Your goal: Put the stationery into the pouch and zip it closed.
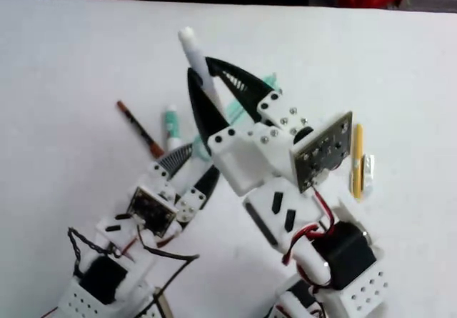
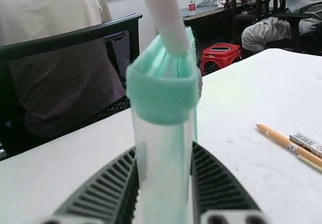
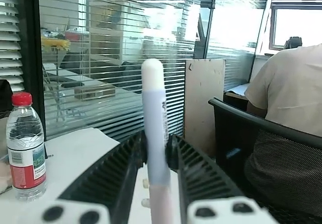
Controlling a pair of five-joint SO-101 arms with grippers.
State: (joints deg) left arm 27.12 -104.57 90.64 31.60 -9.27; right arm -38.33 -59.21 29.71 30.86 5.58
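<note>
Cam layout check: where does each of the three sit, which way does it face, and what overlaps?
High view: fixed above the table, looking down; both arms show, the right gripper holding a white pen.
Left wrist view: on the left arm, looking along the left gripper, which clamps the pouch; room behind.
Right wrist view: on the right arm, looking along the right gripper at the pen; window blinds behind.
Shared: the pen in all three; the yellow pencil in high and left wrist.

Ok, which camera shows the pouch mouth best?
Left wrist view: the clear pouch with teal fabric rim stands upright in the left pincer, white pen at its mouth. High view gives teal slivers behind the right arm. Right wrist view gives the pen clamped in the right pincer.
</note>
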